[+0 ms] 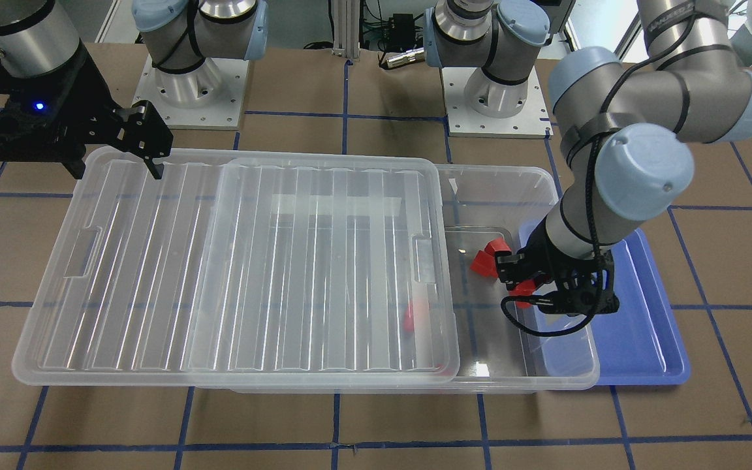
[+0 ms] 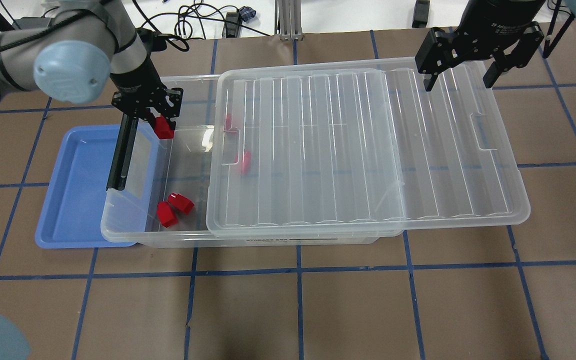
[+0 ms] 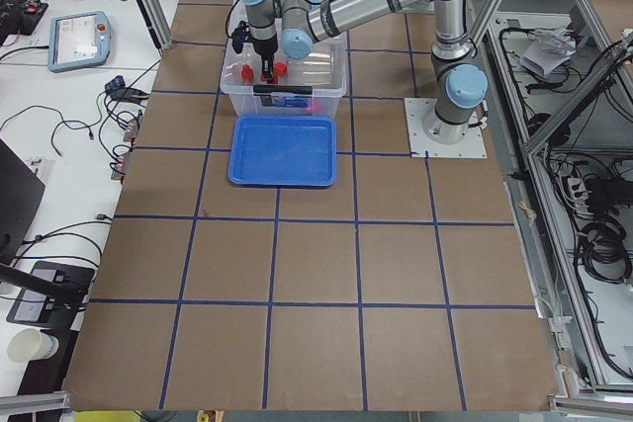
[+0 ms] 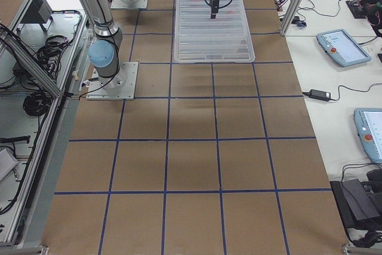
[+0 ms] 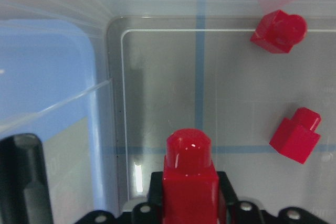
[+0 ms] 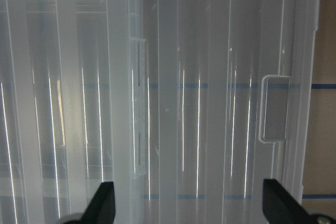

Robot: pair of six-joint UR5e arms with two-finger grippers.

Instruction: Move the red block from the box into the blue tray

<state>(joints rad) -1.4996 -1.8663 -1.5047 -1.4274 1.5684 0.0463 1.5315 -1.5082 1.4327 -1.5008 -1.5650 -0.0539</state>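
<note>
The left gripper [image 2: 164,121] is clamped shut on one red block [image 5: 189,179], held inside the uncovered end of the clear box [image 2: 118,234], just beside the wall nearest the blue tray [image 2: 68,200]. A good next move would be to lift straight up until the block clears the rim, then cross over to the tray. The left arm reaches steeply down. The right gripper [image 2: 459,82], spread wide and empty, hangs well above the lid [image 2: 368,150], not touching it.
</note>
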